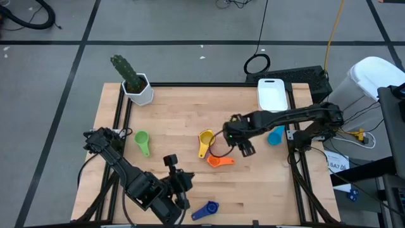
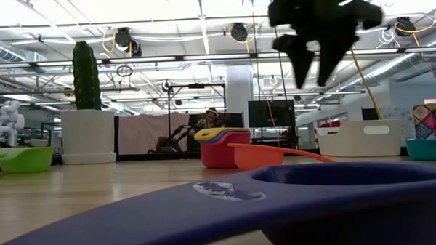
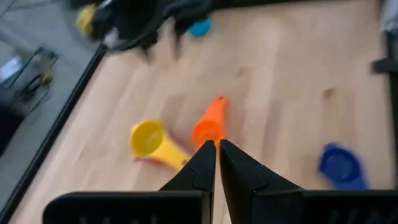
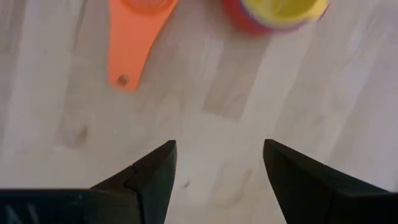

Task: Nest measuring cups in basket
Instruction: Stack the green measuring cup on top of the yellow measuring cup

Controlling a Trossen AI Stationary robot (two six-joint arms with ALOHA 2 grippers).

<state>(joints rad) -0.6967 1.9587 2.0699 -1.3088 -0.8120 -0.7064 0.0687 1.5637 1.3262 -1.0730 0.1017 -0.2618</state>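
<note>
cups lie scattered over the pale wooden tabletop (image 1: 183,114). the right pincer (image 1: 245,147) hangs over the middle with its fingers partly open, holding nothing, the small orange plastic scoop cup (image 1: 221,161) just at its 8 o'clock. a yellow plastic cup sitting in a red one (image 1: 205,140) lies at 9 o'clock of that pincer. the white rectangular plastic basket (image 1: 273,93) sits toward 1 o'clock on the tabletop, a light blue cup (image 1: 276,135) at 6 o'clock of it. the left pincer (image 1: 172,161), fingers pressed together on nothing, waits near 6 o'clock, between a green cup (image 1: 142,141) and a dark blue cup (image 1: 205,209).
</note>
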